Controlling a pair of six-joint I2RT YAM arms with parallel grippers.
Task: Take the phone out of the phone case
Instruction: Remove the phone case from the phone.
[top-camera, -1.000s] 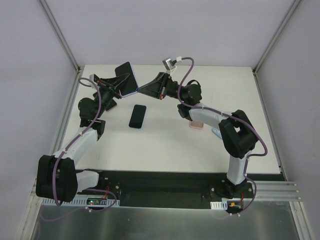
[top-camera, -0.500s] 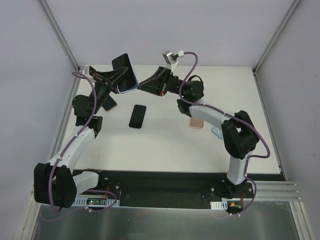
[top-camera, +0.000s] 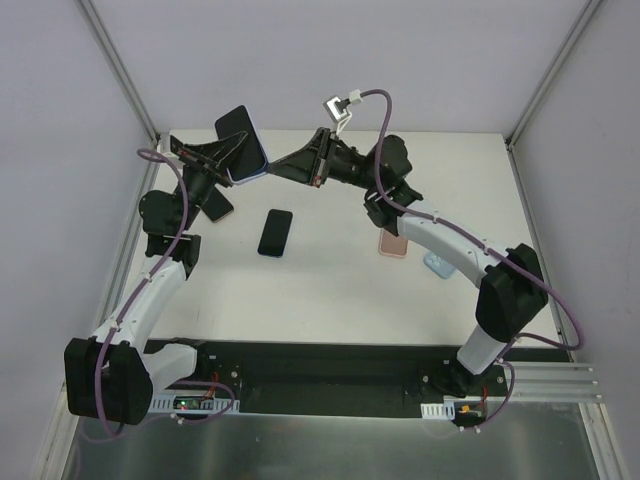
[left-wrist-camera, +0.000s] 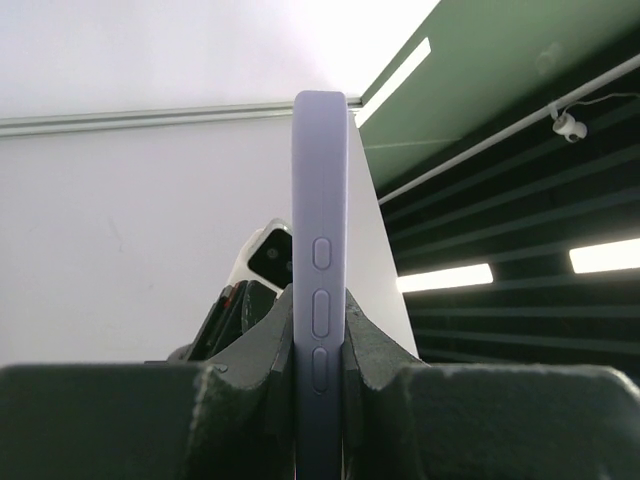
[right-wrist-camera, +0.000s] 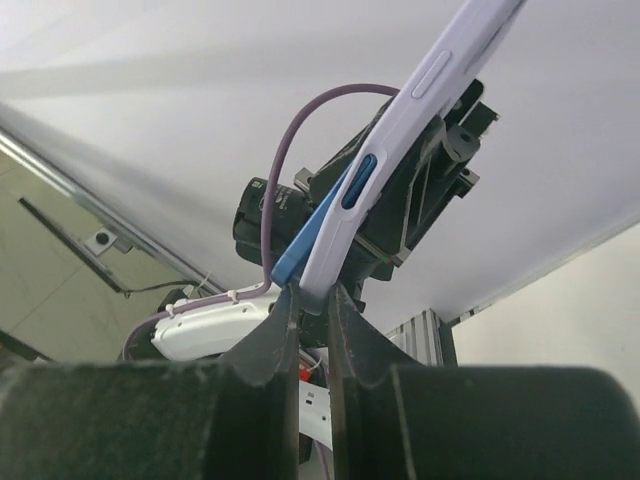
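White table (top-camera: 330, 290) under far-left work zone. Lavender phone case (top-camera: 252, 168), phone (top-camera: 235, 127) inside, raised clear of surface between both grippers. Left gripper (top-camera: 240, 163) clamped narrow across case's front and back. Right gripper (top-camera: 278, 170) pinched almost closed on case's right end. Black phone (top-camera: 275, 232) flat on table, nearer.

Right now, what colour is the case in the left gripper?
Pale lavender. The phone case shows best in the left wrist view, edge-on.

White bench (top-camera: 330, 290), four things flat on it: black phone (top-camera: 275, 232) mid-left, pink slab (top-camera: 392, 245) right of centre, pale blue bit (top-camera: 436, 264) near it, dark slab (top-camera: 218, 208) far left (half hidden, can't tell what).
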